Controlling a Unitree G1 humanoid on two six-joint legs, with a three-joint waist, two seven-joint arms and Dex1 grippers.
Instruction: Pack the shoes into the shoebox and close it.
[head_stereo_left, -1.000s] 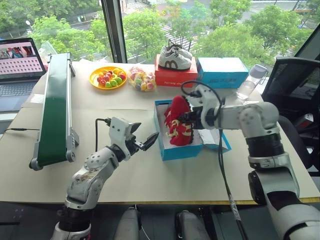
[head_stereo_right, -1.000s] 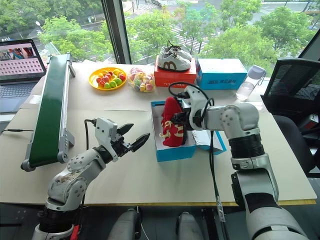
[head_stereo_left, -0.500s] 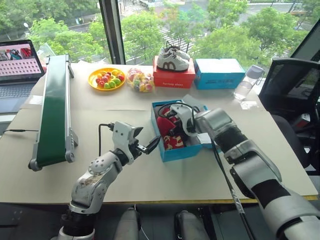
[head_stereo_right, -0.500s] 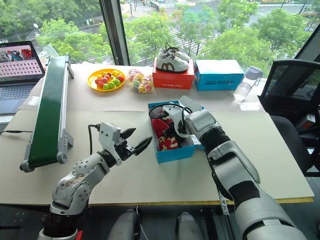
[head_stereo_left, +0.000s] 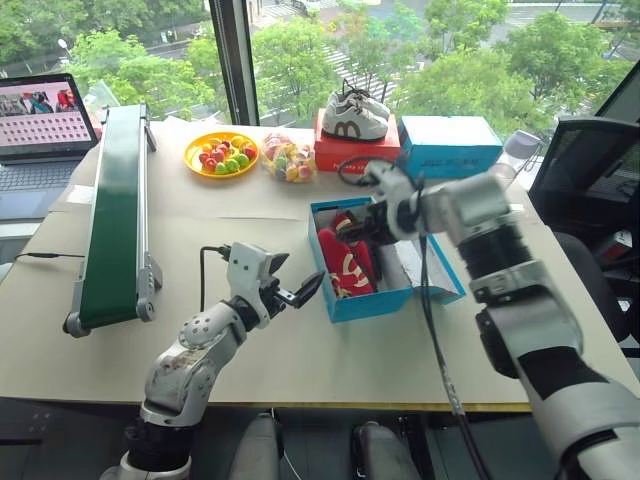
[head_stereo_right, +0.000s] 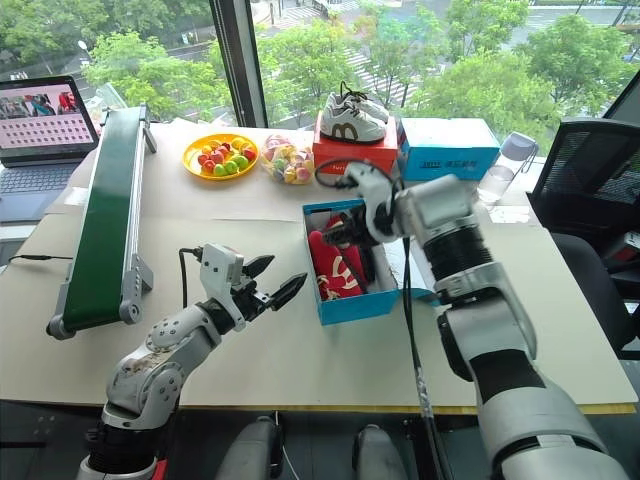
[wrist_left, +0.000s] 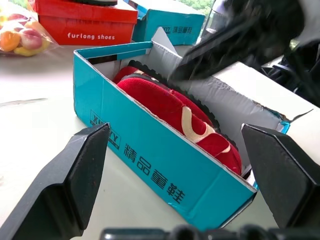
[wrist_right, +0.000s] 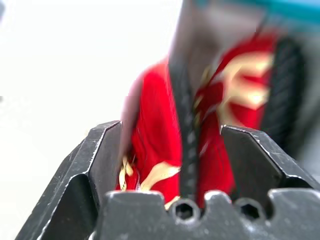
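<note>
Both shoes (head_stereo_left: 345, 262) are sitting on edge inside the shoebox (head_stereo_left: 368, 300), so packing looks done. The right gripper (head_stereo_left: 372, 226) hangs over them, fingers spread, gripping nothing. The left gripper (head_stereo_left: 292, 284) (wide open, empty) waits beside the box. I reckon the next job is folding the flap lid (head_stereo_left: 432, 272) over.

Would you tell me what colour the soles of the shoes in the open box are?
Black, ridged soles on the red shoes; the left wrist view shows this best.

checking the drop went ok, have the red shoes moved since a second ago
Yes. The shoes stood upright above the shoebox rim in the right gripper; now they lie down inside its walls.
</note>
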